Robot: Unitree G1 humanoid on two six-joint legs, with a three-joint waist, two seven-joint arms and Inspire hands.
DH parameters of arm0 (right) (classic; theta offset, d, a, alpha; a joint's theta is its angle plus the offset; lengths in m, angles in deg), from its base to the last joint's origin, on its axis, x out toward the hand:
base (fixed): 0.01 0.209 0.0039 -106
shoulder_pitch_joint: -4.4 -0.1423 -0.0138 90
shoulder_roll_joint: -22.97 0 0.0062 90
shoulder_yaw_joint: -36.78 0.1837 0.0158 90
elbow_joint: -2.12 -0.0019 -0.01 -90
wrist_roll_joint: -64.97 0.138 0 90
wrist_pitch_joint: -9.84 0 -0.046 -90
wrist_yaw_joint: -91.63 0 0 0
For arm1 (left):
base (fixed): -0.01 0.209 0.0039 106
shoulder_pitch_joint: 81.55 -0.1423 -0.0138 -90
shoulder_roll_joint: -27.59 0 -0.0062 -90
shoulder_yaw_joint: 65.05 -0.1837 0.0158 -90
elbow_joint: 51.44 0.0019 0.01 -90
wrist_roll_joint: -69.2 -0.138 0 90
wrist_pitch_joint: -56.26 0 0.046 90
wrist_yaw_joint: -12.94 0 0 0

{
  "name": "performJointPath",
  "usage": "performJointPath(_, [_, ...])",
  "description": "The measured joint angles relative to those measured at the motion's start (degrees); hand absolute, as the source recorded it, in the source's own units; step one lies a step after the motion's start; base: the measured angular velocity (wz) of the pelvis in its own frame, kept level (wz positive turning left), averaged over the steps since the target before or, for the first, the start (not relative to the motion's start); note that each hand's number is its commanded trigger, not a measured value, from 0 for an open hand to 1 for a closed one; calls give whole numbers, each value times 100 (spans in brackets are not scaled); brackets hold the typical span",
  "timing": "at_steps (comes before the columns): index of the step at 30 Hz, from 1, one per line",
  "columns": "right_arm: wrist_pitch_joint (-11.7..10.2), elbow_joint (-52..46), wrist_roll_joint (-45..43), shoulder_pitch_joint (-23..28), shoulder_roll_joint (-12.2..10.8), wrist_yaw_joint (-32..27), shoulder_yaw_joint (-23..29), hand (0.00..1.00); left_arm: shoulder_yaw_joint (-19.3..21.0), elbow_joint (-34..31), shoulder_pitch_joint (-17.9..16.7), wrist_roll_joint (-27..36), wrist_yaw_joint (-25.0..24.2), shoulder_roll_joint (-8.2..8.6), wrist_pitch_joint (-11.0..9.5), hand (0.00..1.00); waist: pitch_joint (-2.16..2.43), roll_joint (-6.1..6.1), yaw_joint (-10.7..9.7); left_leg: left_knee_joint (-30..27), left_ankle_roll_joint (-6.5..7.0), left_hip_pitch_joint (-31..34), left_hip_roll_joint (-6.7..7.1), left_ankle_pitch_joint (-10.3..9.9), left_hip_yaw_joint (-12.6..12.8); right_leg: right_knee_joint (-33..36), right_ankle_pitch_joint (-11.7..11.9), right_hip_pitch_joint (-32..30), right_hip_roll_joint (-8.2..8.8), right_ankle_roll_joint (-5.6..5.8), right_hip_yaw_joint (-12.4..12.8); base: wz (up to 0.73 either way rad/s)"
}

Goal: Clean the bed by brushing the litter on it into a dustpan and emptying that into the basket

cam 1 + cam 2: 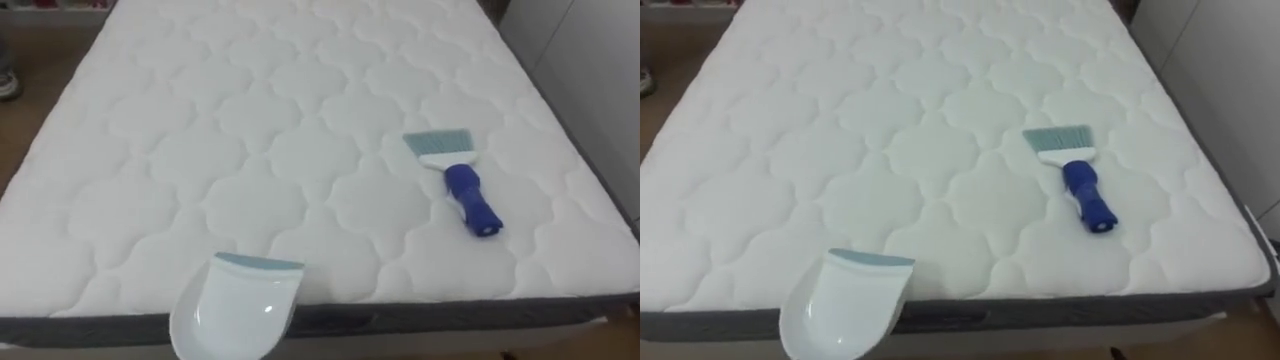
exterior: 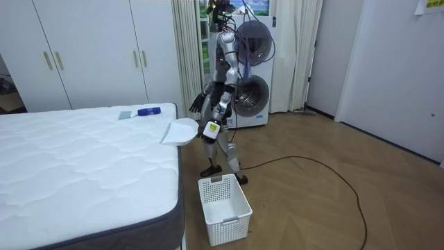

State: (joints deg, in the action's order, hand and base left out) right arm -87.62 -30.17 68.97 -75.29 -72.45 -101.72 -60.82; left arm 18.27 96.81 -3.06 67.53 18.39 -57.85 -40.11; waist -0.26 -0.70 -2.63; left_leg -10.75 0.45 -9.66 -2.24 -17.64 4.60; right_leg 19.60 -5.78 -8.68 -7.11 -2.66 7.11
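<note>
Robot stands at bed's (image 1: 250,150) end, facing it. L hand (image 2: 210,129) is at the bed's edge w/ the pan's (image 1: 238,308) handle running to it. Those fingers are clamped. R hand (image 2: 197,104) is up higher, over the edge, fingers apart, holding nothing.

Just ahead of L fingers the pan's lip crosses the grey edge band onto the quilted top. Ahead of R fingers, well in from the edge, lies the brush (image 1: 460,185): blue handle toward robot, bristles away, flat. It's well apart from the pan, w/ plain mattress between them and beyond to the far end. Bed's R side edge runs just past the brush. Wood floor (image 2: 312,194) lies wide behind robot.

Containers: pan's scoop is bare white inside. Basket (image 2: 229,228) sits on the floor below L fingers, by the bed corner, open top up.
</note>
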Motion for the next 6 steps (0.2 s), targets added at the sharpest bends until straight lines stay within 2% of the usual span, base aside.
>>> performJointPath(6, [12,35,22,16,-38,265,3,0,216,49,-201,115,-192,79,7,0,-5,1,21,7,0,-9,-18,0,-27,-94,6,37,21,-10,-103,1])
